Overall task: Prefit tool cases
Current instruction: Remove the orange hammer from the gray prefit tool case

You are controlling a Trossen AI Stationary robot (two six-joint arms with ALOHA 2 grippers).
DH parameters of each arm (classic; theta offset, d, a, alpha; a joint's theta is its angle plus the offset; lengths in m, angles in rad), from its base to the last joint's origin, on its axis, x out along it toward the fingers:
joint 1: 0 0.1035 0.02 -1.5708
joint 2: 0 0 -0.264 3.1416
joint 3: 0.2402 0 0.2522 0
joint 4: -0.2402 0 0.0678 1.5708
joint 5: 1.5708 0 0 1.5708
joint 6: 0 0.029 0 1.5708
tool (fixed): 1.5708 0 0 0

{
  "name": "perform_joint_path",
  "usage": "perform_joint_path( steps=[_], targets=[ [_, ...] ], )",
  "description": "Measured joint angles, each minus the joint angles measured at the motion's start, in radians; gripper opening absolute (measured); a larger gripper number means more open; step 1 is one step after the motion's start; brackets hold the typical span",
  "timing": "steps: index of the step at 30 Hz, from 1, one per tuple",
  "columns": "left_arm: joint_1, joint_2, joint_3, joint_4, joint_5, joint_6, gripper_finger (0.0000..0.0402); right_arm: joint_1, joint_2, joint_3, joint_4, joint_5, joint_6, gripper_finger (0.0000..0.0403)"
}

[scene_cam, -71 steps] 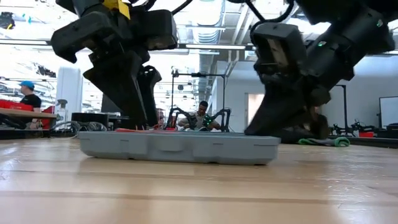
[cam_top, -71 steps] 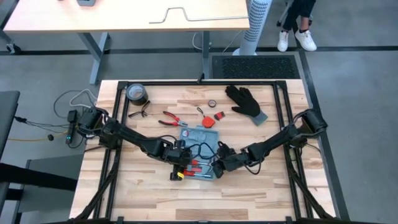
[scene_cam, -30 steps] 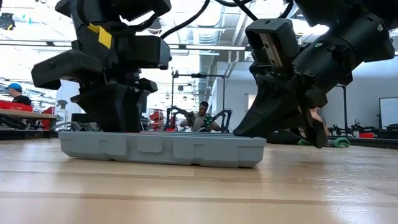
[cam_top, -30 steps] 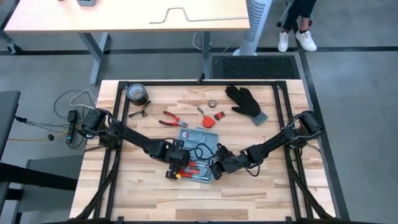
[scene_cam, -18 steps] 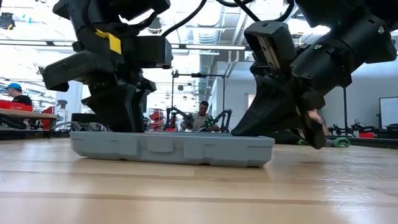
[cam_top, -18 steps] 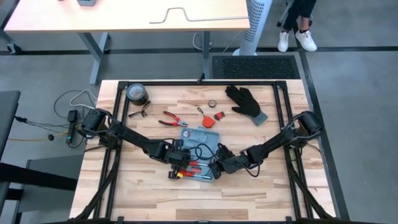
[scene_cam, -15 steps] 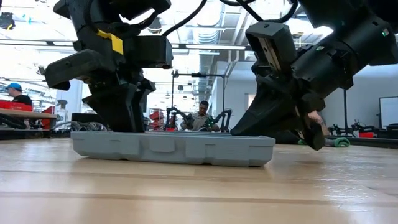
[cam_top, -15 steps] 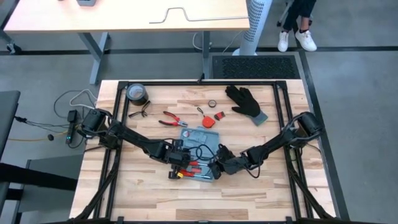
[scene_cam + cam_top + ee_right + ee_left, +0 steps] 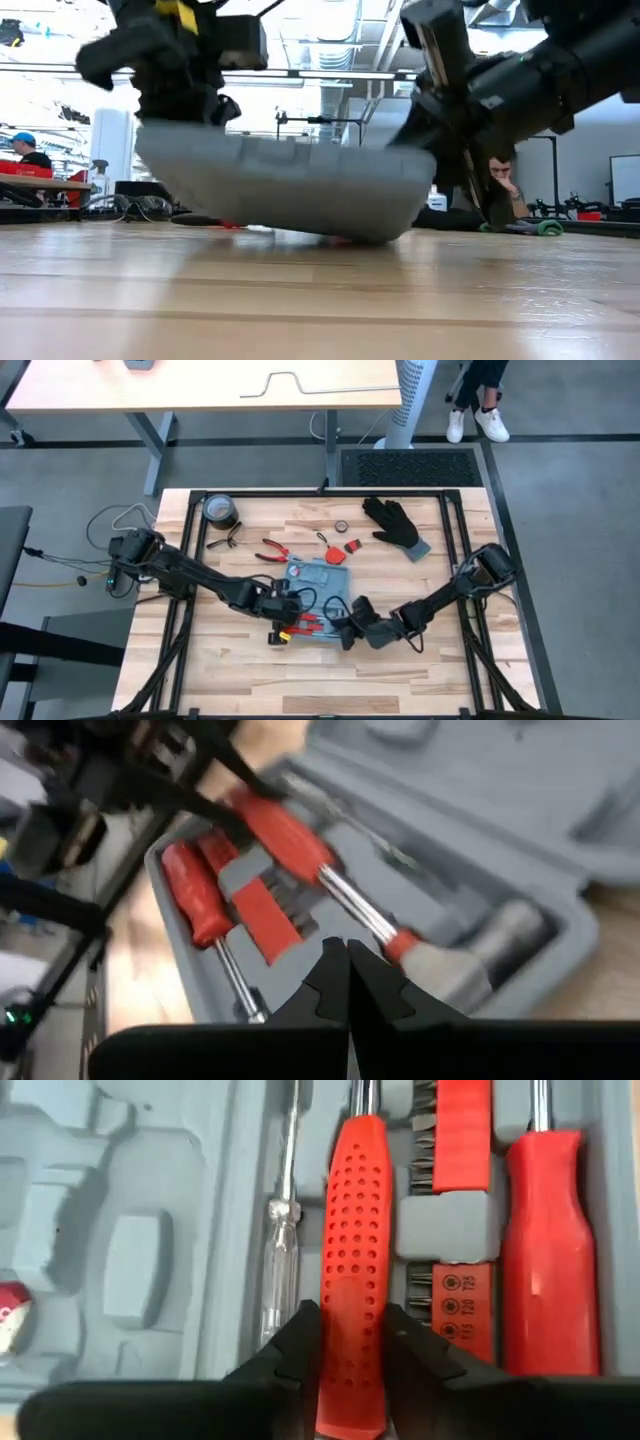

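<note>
- I see the tool case (image 9: 280, 185) at the table's (image 9: 400, 670) middle, tilted with its near edge lifted.
- My left gripper (image 9: 350, 1345) is clamped on a red screwdriver handle (image 9: 350, 1260) inside.
- My right gripper (image 9: 347, 982) has fingers together at the case's right edge.

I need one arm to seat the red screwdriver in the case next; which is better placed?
Left, probably. The left gripper already straddles the red screwdriver over the tool case. The right gripper is shut, at the case's near edge.
</note>
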Motion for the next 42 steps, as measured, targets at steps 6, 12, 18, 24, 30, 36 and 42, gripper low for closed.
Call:
perform_joint_path(
  steps=[6,12,18,24,30,36,42],
  targets=[
    [0.005,-0.029,0.006,0.017,-0.022,-0.009,0.0004,0.041,-0.001,0.001,0.041,0.110,-0.004,0.0013],
    [0.003,-0.029,0.006,0.019,-0.021,-0.004,0.0004,0.074,-0.002,0.002,0.060,0.062,-0.021,0.0017],
    [0.002,-0.003,-0.030,0.062,0.012,0.083,0.0002,0.082,-0.003,0.003,0.021,0.060,-0.020,0.0007],
    [0.012,0.056,-0.033,0.029,0.114,0.119,0.0027,0.079,-0.003,0.004,-0.010,0.058,0.005,0.0056],
    [0.025,0.055,-0.025,0.014,0.064,0.120,0.0092,0.094,-0.004,0.004,0.013,0.018,-0.041,0.0082],
    [0.027,0.055,-0.023,0.021,0.028,0.121,0.0151,0.086,-0.005,0.005,0.013,-0.041,-0.077,0.0071],
    [0.027,0.055,-0.023,0.020,0.000,0.171,0.0173,0.040,-0.005,0.005,-0.022,-0.055,-0.045,0.0012]
  ],
)
